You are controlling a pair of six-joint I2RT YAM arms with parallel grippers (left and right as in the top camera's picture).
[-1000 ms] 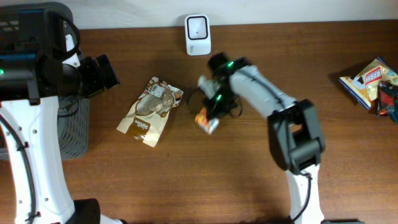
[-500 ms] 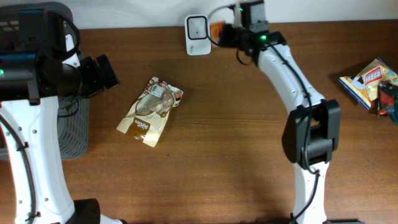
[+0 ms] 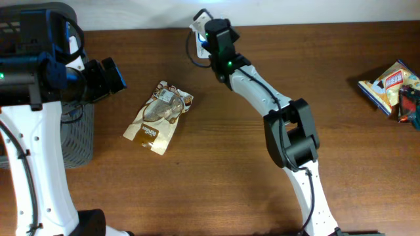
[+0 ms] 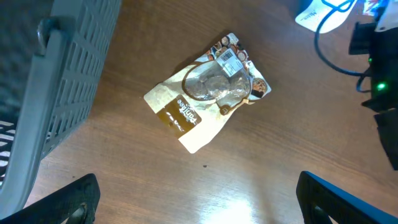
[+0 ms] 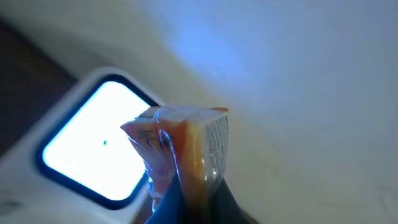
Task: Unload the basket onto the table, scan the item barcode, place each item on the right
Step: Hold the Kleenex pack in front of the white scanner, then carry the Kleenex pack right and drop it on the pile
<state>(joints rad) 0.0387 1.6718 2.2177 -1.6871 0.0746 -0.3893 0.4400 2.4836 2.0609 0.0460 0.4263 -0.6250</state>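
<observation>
My right gripper (image 3: 205,25) reaches to the table's back edge and is shut on a small orange-and-clear packet (image 5: 189,146), which stands edge-on between its blue fingers (image 5: 171,202). Just behind and left of the packet, very close, is the white scanner (image 5: 68,124) with its window lit. From overhead the gripper covers most of the scanner (image 3: 199,40), and the packet barely shows. I see no barcode. My left gripper (image 4: 199,202) hangs open over bare wood at the far left, near side of a brown coffee pouch (image 4: 208,99).
The brown pouch (image 3: 159,117) lies left of centre. A grey basket (image 3: 75,141) stands at the left edge beside the left arm. Several snack packets (image 3: 388,84) lie at the far right. A blue cable (image 4: 333,25) runs from the right gripper.
The right arm lifted the packet from mid-table to the back edge, then swung left so that it now sits in front of the scanner. The left arm has not moved.
</observation>
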